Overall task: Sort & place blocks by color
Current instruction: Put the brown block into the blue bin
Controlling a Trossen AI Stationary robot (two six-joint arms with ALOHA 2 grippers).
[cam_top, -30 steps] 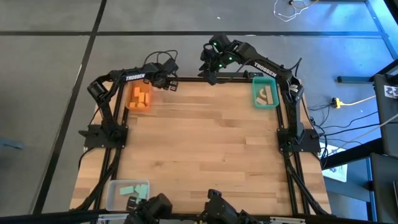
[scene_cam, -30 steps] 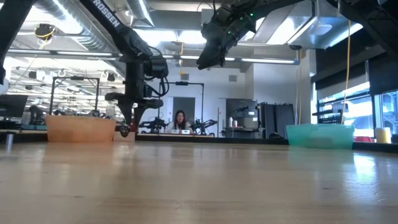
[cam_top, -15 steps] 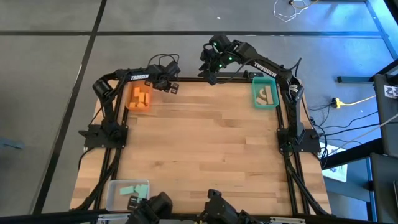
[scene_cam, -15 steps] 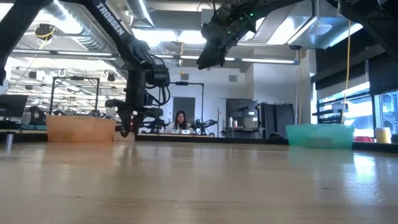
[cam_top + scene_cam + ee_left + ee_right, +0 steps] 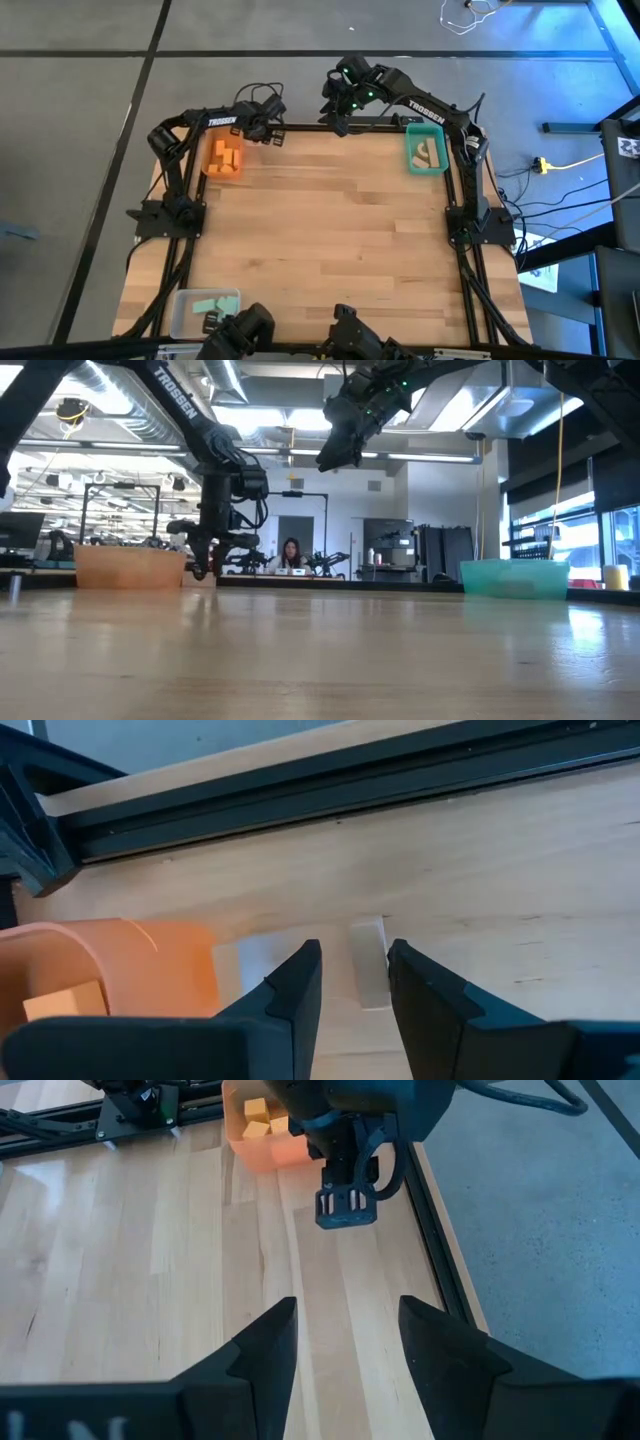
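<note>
Orange blocks lie in the orange bin at the table's far left. Pale wood blocks lie in the teal bin at the far right. Mint blocks lie in the clear bin at the near left. My left gripper is open and empty, low over the table just right of the orange bin. My right gripper is open and empty, held high above the far edge.
The dark frame rail runs along the table's far edge, close behind my left gripper. The wooden tabletop stretches between the three bins. A person sits in the room beyond the table.
My left gripper has shifted slightly to and fro beside the orange bin, staying low and open. The right arm has kept still.
</note>
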